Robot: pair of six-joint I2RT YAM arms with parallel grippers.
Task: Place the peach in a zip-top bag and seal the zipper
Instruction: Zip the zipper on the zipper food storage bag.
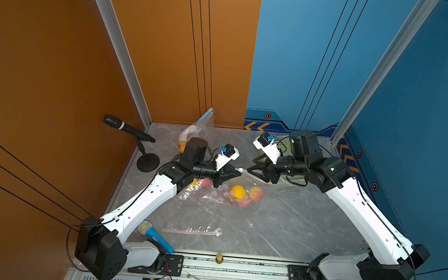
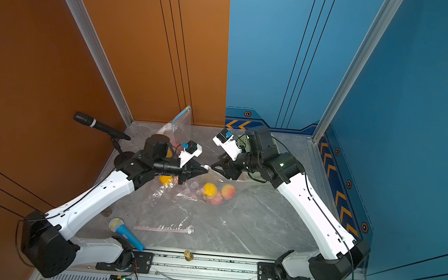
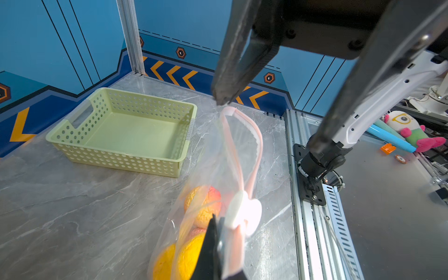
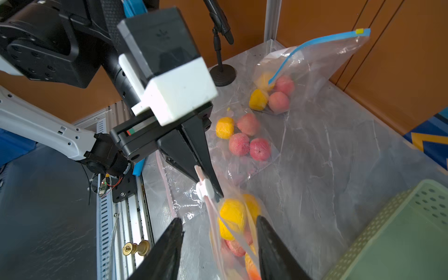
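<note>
Both jaws of the left gripper clamp the pink zipper of the bag beside its white slider, the peach lies inside that bag just below the tips, and the right gripper stands jaws apart just beside the slider.

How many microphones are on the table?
2: a black microphone on a stand at the back left, and a blue microphone lying at the front left. None seems hidden.

L tool pinches bag top edge, R tool tip just beside; peach inside bag.
</note>
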